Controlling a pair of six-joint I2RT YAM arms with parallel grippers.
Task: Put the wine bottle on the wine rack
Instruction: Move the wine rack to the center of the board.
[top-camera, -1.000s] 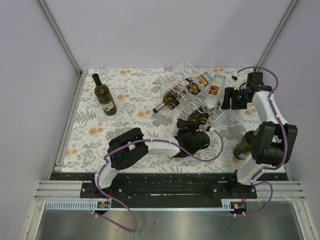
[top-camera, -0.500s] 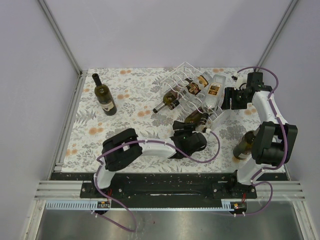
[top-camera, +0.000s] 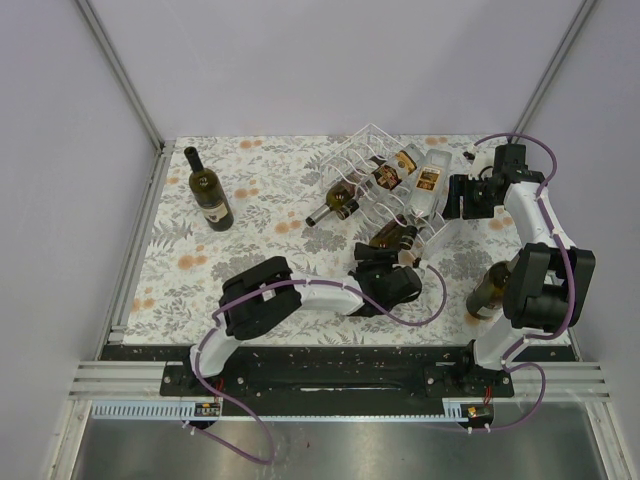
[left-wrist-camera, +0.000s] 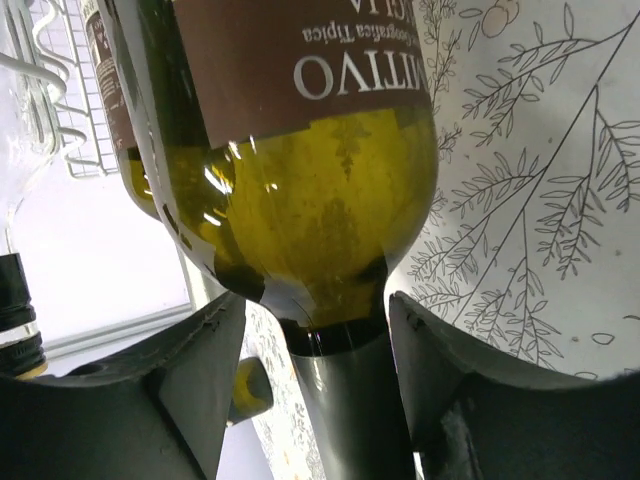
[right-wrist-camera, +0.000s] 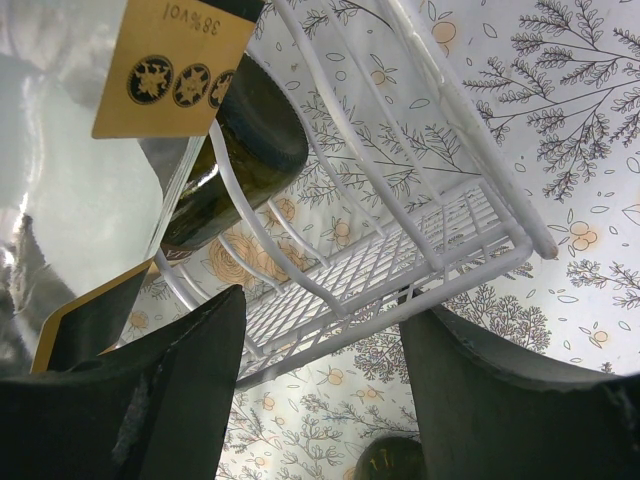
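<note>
The wine bottle (top-camera: 397, 236) (left-wrist-camera: 320, 200), green glass with a brown label, lies tilted at the near end of the wine rack (top-camera: 372, 150), body toward the rack and neck toward me. My left gripper (top-camera: 384, 259) (left-wrist-camera: 318, 305) is part open round its neck, which runs back between the two fingers. The rack's white wire ribs (left-wrist-camera: 75, 120) show behind the bottle. My right gripper (top-camera: 456, 197) (right-wrist-camera: 320, 300) stands open at the rack's right end, the rack's lower rail (right-wrist-camera: 400, 300) crossing between its fingers.
Three bottles lie in the rack: a dark one (top-camera: 335, 207) (right-wrist-camera: 250, 150) with its neck sticking out left, a brown one (top-camera: 392, 170) and a clear one with a gold label (top-camera: 430, 182) (right-wrist-camera: 170, 60). Another bottle (top-camera: 208, 190) stands far left; one (top-camera: 487, 292) stands by the right arm.
The left arm's elbow swung left and came back right, while its gripper and the bottle hardly shifted. The right arm has not moved.
</note>
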